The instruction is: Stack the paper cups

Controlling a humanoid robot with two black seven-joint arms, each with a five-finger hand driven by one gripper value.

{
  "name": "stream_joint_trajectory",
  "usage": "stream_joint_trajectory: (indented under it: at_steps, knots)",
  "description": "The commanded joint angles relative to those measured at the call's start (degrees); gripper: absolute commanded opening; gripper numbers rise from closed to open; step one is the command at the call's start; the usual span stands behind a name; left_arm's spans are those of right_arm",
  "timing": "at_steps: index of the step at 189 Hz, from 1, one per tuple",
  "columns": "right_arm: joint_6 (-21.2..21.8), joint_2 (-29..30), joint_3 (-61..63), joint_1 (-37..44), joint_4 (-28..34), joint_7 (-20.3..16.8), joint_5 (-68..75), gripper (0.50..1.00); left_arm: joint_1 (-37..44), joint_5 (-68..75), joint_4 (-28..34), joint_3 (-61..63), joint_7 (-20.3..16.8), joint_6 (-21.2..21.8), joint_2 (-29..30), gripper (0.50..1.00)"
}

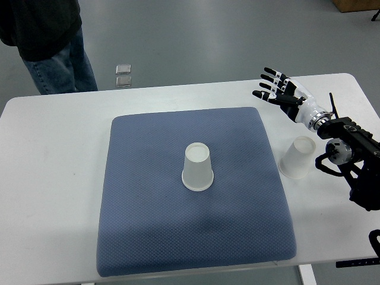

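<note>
- A white counter (53, 178) fills most of the top view, with a square blue-grey mat (148, 237) laid across its middle.
- One white paper cup (197, 167) stands upside down near the centre of the mat, wide rim down and closed base up.
- A second paper cup (297, 157), also upside down, stands on the bare counter just off the mat's right edge, towards the counter's right side.
- The right hand (279, 90) comes in from the right edge and hangs over the counter's far right corner, past the second cup and clear of it.
- Its dark fingers (268, 73) are spread and nearly straight, pointing towards the far left; nothing is held in them.
- The arm's black wrist and forearm hardware (350, 154) lies along the counter's right edge, just beside the second cup; whether it touches the cup cannot be told.
- A person in a dark top and jeans (56, 62) stands beyond the counter's far left corner.
- Two small grey squares (123, 75) lie on the floor behind the far edge.
</note>
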Motion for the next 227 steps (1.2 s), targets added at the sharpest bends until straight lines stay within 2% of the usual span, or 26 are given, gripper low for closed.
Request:
stream_joint_trajectory:
  at_steps: [1, 227]
  knots:
    - [0.0, 0.0, 0.0, 0.0, 0.06, 0.0, 0.0, 0.928, 0.11, 0.03, -0.06, -0.01, 0.04, -0.05, 0.0, 1.0]
    - [0.18, 0.35, 0.97, -0.09, -0.12, 0.44, 0.09, 0.928, 0.11, -0.06, 0.12, -0.01, 0.04, 0.04, 0.0, 1.0]
